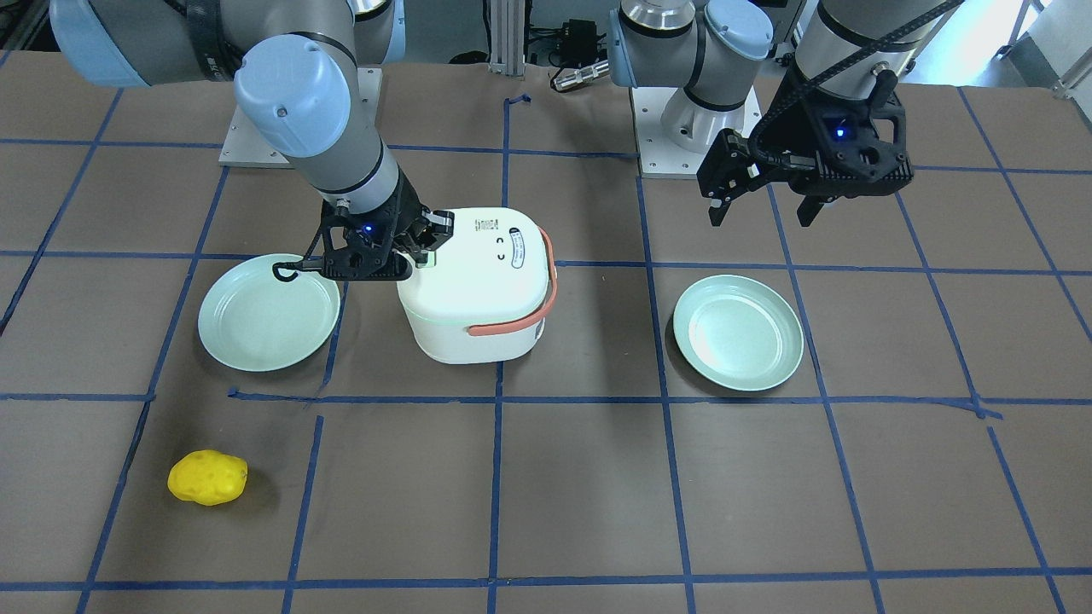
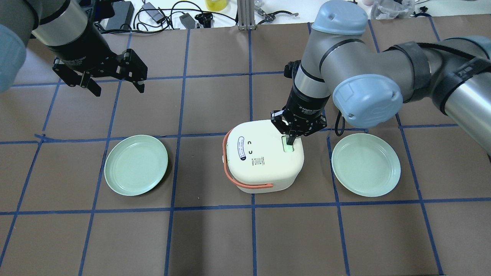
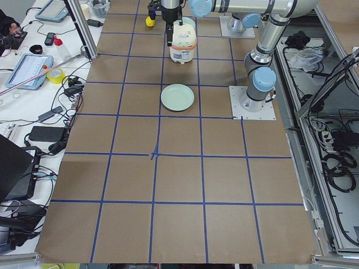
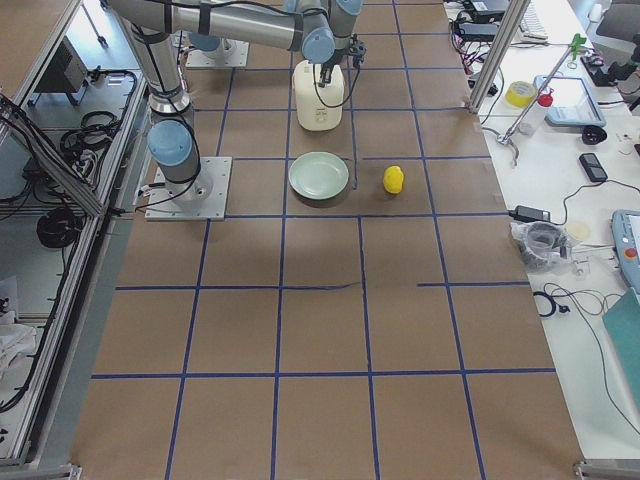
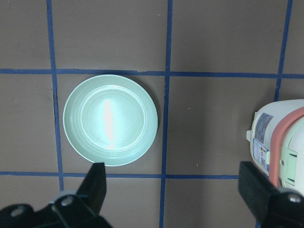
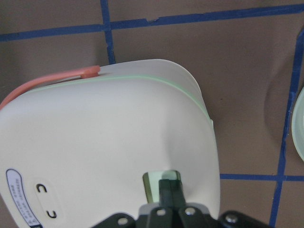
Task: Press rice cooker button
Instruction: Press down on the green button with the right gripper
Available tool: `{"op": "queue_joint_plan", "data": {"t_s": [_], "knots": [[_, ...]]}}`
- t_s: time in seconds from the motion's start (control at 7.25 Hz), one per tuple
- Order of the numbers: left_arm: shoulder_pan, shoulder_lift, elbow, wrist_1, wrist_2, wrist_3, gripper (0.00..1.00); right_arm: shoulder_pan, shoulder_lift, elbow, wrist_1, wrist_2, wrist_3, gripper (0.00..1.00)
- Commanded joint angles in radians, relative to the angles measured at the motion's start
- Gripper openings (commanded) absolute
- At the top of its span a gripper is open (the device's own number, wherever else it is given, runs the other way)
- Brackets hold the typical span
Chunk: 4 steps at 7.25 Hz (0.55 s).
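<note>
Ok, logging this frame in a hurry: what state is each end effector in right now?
Left end effector: open, holding nothing.
Right end effector: closed, holding nothing, tips at the rice cooker's green button.

Glossy white plastic rice cooker w/ smooth orange handle; matt brown paper tabletop.
</note>
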Motion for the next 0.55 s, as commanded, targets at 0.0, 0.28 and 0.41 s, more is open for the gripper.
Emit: {"op": "queue_joint_plan", "data": {"t_s": [0.0, 0.28, 0.41], "knots": [[0.000, 0.000, 0.000, 0.000, 0.000, -0.002, 1.00, 0.000, -0.004, -0.020, 0.002, 0.002, 0.027, 0.00], [0.000, 0.000, 0.000, 0.000, 0.000, 0.000, 1.00, 0.000, -0.013, -0.093, 0.004, 0.000, 0.211, 0.44], [0.000, 0.000, 0.000, 0.000, 0.000, 0.000, 1.00, 0.002, -0.013, -0.150, 0.005, -0.013, 0.304, 0.84]]}}
